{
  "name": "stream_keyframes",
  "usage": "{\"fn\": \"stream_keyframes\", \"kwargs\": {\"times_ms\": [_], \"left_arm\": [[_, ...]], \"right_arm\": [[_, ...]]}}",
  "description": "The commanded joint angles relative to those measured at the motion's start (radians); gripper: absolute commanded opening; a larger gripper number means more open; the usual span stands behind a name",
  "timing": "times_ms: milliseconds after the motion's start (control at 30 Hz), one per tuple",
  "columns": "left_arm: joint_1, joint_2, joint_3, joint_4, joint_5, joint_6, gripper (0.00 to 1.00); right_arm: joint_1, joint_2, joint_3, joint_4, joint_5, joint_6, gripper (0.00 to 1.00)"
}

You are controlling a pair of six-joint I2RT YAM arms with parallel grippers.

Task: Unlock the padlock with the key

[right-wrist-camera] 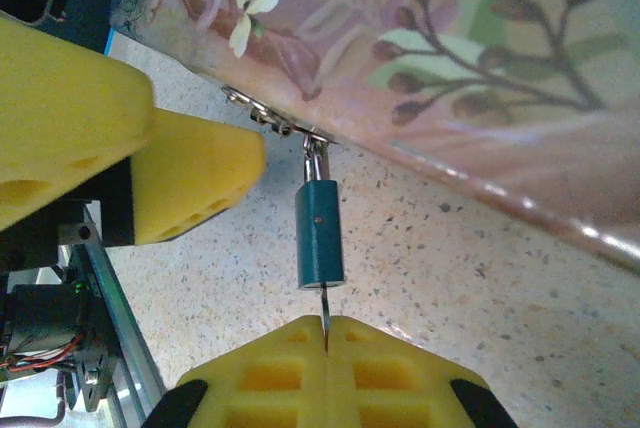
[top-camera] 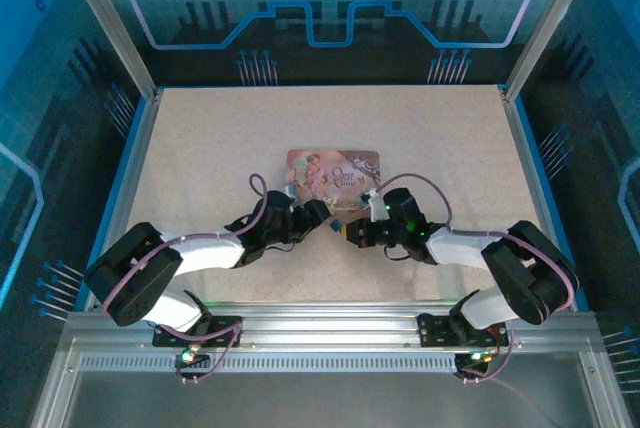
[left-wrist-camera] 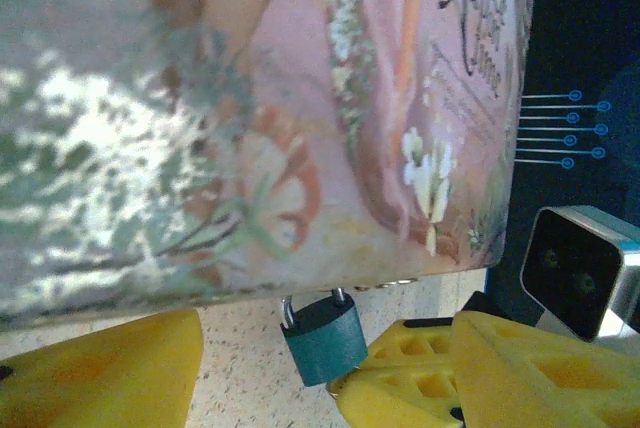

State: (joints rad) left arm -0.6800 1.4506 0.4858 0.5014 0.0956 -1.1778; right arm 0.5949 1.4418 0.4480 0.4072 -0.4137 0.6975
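The padlock (right-wrist-camera: 319,233) has a small teal body and a thin silver shackle hooked through the latch on the front edge of the pink picture tin (right-wrist-camera: 450,68). It hangs above the speckled table. My right gripper (right-wrist-camera: 326,333) is shut on the key (right-wrist-camera: 325,320), a thin dark blade whose tip enters the padlock's bottom. In the left wrist view the padlock (left-wrist-camera: 325,338) sits under the tin (left-wrist-camera: 300,98), with the right gripper's fingers (left-wrist-camera: 400,368) just short of its base. My left gripper (left-wrist-camera: 325,388) is open, its fingers apart on either side, just short of the padlock.
From above, the tin (top-camera: 335,168) lies mid-table with both grippers meeting at its near edge, left gripper (top-camera: 316,214) and right gripper (top-camera: 350,231). A blue-edged raised border (top-camera: 140,148) rings the table. The right wrist's camera housing (left-wrist-camera: 580,268) is close by.
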Motion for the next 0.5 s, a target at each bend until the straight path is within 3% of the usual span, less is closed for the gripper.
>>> {"fn": "stream_keyframes", "kwargs": {"times_ms": [0, 467], "left_arm": [[-0.011, -0.035, -0.019, -0.007, -0.041, -0.044, 0.67], [-0.051, 0.014, -0.036, 0.080, -0.040, -0.146, 0.64]], "right_arm": [[0.028, 0.008, 0.026, -0.006, 0.004, 0.026, 0.00], [0.052, 0.017, 0.038, 0.032, 0.012, 0.120, 0.00]]}}
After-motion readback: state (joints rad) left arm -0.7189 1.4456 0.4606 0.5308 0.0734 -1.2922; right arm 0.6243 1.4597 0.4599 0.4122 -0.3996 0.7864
